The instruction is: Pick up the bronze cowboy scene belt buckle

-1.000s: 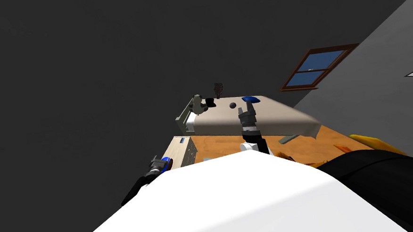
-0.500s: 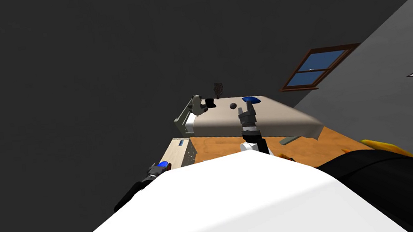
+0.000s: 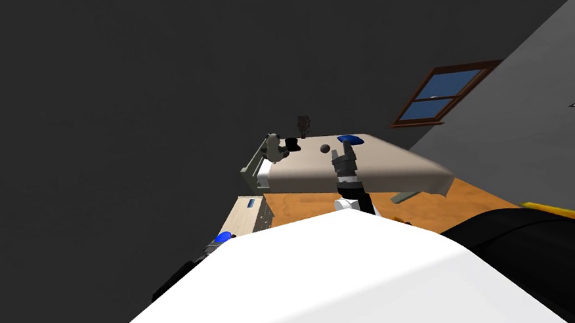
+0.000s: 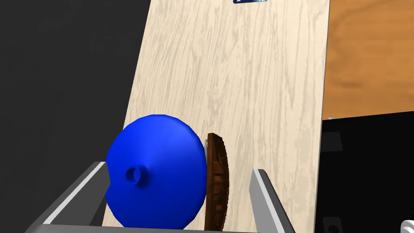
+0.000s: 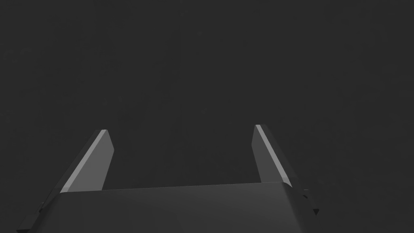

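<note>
The belt buckle (image 4: 217, 186) is a brown, embossed oval seen edge-on. It stands against a blue, cone-faced disc (image 4: 157, 174), and both sit between the fingers of my left gripper (image 4: 180, 170), which is open around the pair with its fingers wide apart. The disc presses one finger. Under them lies the pale wood top of a nightstand (image 4: 258, 81). In the head view the left gripper (image 3: 217, 242) shows low at the nightstand's (image 3: 250, 214) near end with the blue disc (image 3: 224, 236) at its tip. My right gripper (image 3: 343, 153) is raised before the bed, open and empty (image 5: 180, 129).
A bed (image 3: 385, 163) with a beige cover stands ahead; on it lie a blue item (image 3: 349, 139), a dark ball (image 3: 325, 147), a black item (image 3: 292, 144) and a pale figure (image 3: 273, 146). Orange wood floor (image 3: 429, 205) lies between. A yellow thing (image 3: 548, 207) is at right.
My left hand has drawn back and down toward my chest, and the blue disc is still on the nightstand's near end. The view shifted slightly; the right arm held still.
</note>
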`<state>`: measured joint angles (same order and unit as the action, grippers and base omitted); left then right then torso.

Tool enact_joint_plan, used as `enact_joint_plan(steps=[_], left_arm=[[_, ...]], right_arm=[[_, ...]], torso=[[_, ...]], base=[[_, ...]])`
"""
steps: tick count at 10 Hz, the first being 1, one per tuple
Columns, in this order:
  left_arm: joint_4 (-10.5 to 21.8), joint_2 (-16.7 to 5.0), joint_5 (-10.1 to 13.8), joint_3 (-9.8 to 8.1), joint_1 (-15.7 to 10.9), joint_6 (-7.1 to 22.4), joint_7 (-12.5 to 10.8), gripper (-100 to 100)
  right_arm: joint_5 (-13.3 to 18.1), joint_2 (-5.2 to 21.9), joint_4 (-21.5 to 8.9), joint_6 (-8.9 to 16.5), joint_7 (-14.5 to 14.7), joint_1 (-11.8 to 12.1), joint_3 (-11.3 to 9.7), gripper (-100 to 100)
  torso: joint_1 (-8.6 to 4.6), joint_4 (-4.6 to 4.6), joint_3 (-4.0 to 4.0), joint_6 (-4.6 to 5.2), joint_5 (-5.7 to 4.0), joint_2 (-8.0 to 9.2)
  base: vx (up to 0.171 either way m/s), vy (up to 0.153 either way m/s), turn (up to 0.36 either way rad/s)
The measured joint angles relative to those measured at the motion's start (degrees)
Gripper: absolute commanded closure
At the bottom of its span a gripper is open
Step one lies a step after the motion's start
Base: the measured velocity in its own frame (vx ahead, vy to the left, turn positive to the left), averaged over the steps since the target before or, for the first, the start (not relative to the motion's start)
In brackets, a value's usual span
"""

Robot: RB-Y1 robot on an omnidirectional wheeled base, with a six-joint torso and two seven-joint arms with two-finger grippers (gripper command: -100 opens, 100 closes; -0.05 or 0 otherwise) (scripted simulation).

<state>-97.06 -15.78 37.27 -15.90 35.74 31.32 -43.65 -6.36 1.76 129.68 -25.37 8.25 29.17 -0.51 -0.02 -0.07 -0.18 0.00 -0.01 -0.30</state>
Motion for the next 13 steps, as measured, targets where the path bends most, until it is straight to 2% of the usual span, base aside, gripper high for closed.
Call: enact_joint_plan(steps=[4,7,8,9,13], left_arm=[[3.4,-1.2,3.2,-1.51,0.2,6.5,-4.7,-100],[5.7,-2.4,6.0,-2.26,0.8,9.8,-6.9,-100],[5.9,-2.5,6.2,-2.3,0.8,10.1,-7.1,0],[5.9,-2.5,6.1,-2.3,0.8,10.1,-7.1,-100],[9.6,-0.8,5.0,-1.56,-1.5,8.0,-5.6,-100]], right_arm=[[0.0,0.0,0.0,0.0,0.0,0.0,0.0,0],[0.0,0.0,0.0,0.0,0.0,0.0,0.0,0],[0.0,0.0,0.0,0.0,0.0,0.0,0.0,0],[0.0,0.0,0.0,0.0,0.0,0.0,0.0,0],[0.0,0.0,0.0,0.0,0.0,0.0,0.0,0]], torso=[[-0.03,0.01,0.04,0.0,-0.01,0.08],[-0.01,0.01,0.05,0.0,0.0,0.09],[-0.01,0.03,0.09,0.0,0.0,0.18],[-0.01,0.05,0.15,0.0,0.0,0.27],[0.01,0.07,0.18,0.0,0.01,0.33]], base=[[0.071,-0.01,-0.015],[0.052,-0.003,-0.008],[0.005,0.0,0.0],[0.018,0.021,0.014],[0.006,0.01,0.001]])
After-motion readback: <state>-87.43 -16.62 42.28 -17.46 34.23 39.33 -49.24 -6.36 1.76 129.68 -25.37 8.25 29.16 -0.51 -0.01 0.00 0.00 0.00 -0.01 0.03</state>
